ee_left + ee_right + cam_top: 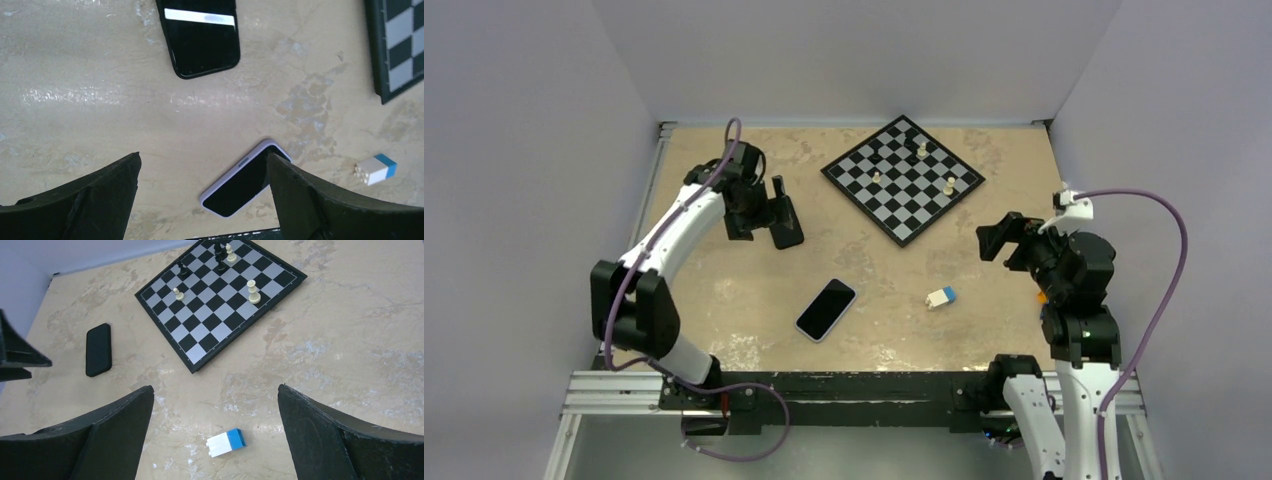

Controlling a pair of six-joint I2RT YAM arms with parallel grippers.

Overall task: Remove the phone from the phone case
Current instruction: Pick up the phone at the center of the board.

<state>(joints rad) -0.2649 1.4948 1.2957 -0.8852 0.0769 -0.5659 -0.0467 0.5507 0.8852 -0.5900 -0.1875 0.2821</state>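
Lying screen-up at the near middle of the table [724, 300], the phone [826, 309] is seen with a pale lilac phone case [231, 176] round its edge, touched by neither arm. The left gripper [203, 157] hangs to the far left of it, jaws spread wide and empty, beside a black slab [788, 228]. Whether that slab is another phone or a bare case cannot be told. The right gripper [215, 390] is held off to the right, jaws likewise wide and empty.

The approach is judged to be the step in hand. The case is best pinned by its long edges with one gripper while a corner lip is peeled with the other, so that nothing is dragged. The white-and-blue block [940, 297] at its right and the chessboard [902, 178] beyond should be avoided.
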